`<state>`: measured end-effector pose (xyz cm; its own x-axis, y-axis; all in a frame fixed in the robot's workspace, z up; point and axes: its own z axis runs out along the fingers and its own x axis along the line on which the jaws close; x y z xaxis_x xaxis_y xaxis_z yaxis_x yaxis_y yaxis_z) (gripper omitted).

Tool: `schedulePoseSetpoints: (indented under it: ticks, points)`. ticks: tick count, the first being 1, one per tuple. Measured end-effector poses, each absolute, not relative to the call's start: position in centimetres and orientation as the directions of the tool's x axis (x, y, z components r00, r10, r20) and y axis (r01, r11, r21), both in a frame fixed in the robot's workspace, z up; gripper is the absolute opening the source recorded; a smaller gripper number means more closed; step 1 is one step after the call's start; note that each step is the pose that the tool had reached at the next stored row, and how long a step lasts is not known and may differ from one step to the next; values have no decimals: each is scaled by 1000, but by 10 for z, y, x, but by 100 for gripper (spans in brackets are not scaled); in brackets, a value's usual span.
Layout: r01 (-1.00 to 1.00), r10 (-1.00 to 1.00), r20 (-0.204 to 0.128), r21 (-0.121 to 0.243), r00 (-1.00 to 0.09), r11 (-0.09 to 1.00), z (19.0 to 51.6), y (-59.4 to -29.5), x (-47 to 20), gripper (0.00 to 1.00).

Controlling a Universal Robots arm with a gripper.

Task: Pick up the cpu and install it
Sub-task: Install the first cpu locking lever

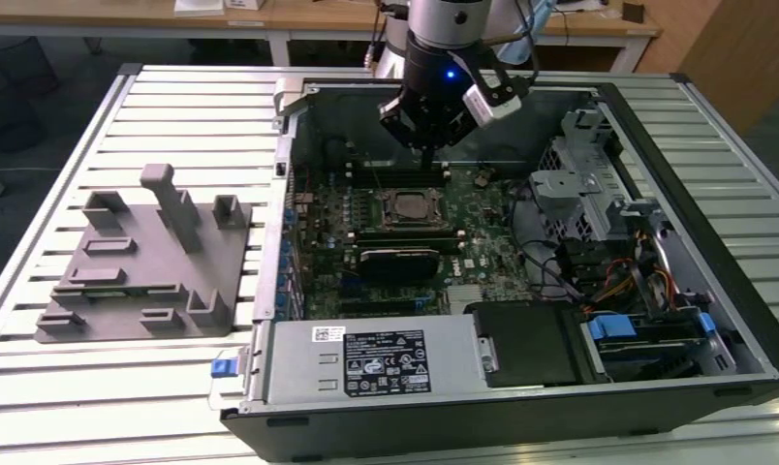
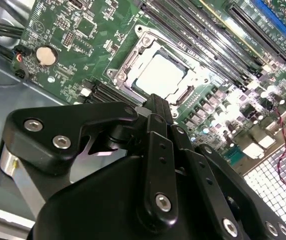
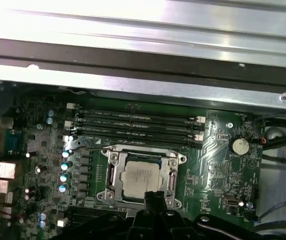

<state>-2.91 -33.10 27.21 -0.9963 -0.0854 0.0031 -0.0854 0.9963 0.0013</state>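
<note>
The jaws stood shut, though in both wrist views the gripper point(image 2: 155, 104) showed edge-on w/ its own links in front. Nothing appeared at the tip, so prob. no load, but that's a judgement. It hung low over the board, tip near one edge of the socket frame point(image 3: 112, 172); contact unclear. The cpu point(image 2: 163, 75) lay flat inside that frame, silver top up, so pick & place looked done. Whether it was fully seated, or the frame locked down, couldn't be made out; that bit may be left. Around it were the green motherboard point(image 3: 218, 165), memory slots point(image 3: 137, 125) beside the socket & a coin cell point(image 3: 240, 145), all inside the open pc case point(image 1: 493, 431). A grey fixture point(image 1: 131, 291) sat on the slatted surface point(image 1: 53, 387) at the exterior view's left, well apart. The gripper body hid the board's near part in both wrist views.
</note>
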Motion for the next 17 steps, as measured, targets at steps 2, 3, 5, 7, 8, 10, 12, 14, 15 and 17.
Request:
schedulePoseSetpoints:
  ticks: [2,3,5,7,8,10,12,14,15,17]
  points:
    - [-85,-85,3,2,-996,996,272,-331,-33,11]
    - [-85,-85,3,1,-996,996,272,-331,-36,11]
    - [-85,-85,3,2,-996,996,272,-331,-43,11]
    - [-79,-79,3,2,-997,997,272,-331,-47,11]
    - [-72,-72,3,2,-997,997,272,-331,-48,11]
    - [-54,-54,3,1,-999,999,272,-331,-50,11]
    - [-51,-51,3,1,-999,999,272,-331,-56,11]
    - [-50,-50,3,1,-999,999,271,-331,-62,11]
    - [-50,-50,3,2,-999,999,271,-331,-66,11]
    - [-49,-49,3,2,-999,999,271,-331,-72,11]
